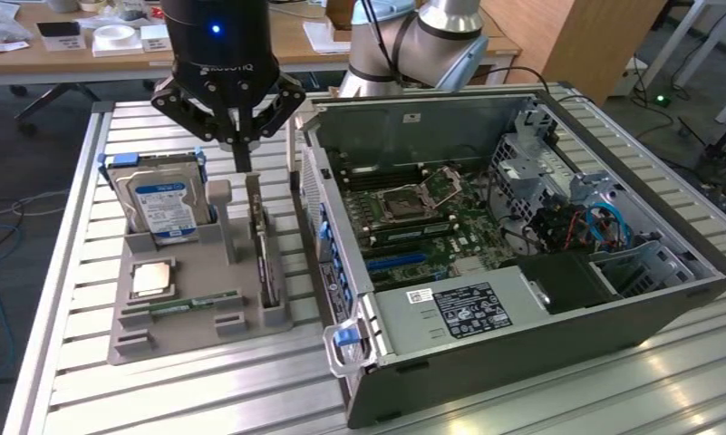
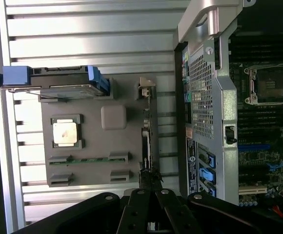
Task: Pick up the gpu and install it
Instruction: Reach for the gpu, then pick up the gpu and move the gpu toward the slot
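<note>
Fingers point(image 1: 242, 156) of the gripper point(image 1: 242, 167) are pressed together with no gap, pointing straight down over the middle to near part of the gpu point(image 1: 264, 254), well above it. Nothing is held between them. The gpu stands on its long edge in a slot along the edge of the grey holder tray point(image 1: 181, 337) nearest the computer case point(image 1: 544, 344). At the tray's far edge a hard drive point(image 1: 159, 204) with a blue-white label stands upright between blue rails. A square processor chip point(image 1: 152, 278) lies flat in a recess near the tray's middle, and a narrow green memory stick point(image 1: 193, 302) sits just beside it towards the near edge. The tray rests on a slatted metal table point(image 1: 157, 390). The case lies open beside the tray, its motherboard point(image 1: 441, 222) exposed.
</note>
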{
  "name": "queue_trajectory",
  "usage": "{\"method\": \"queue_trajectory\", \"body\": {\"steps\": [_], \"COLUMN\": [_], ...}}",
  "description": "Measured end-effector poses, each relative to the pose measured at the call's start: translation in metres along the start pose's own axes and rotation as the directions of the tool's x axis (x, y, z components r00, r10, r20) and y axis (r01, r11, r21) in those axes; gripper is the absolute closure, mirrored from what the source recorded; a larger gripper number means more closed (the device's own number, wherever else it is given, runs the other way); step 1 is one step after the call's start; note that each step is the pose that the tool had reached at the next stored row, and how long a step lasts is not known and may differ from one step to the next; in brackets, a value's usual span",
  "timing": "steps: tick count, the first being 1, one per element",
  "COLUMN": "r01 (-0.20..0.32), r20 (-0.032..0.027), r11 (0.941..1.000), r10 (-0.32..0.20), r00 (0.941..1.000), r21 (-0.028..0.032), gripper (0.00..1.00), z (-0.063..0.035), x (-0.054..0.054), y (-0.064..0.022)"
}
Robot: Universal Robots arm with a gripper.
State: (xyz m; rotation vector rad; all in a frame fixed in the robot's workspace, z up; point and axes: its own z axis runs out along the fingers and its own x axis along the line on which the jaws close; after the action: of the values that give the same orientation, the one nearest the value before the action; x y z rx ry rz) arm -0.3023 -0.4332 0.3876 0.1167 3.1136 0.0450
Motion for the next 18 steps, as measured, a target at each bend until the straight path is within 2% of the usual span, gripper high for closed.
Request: {"method": "queue_trajectory", "body": {"steps": [18], "r01": [0.000], "r20": [0.0000], "r11": [1.0000], "r10": [0.000], "r00": [1.0000], "r21": [0.0000], "gripper": [0.89], "z": [0.0000], "x": [0.0017], "y": [-0.0001]}}
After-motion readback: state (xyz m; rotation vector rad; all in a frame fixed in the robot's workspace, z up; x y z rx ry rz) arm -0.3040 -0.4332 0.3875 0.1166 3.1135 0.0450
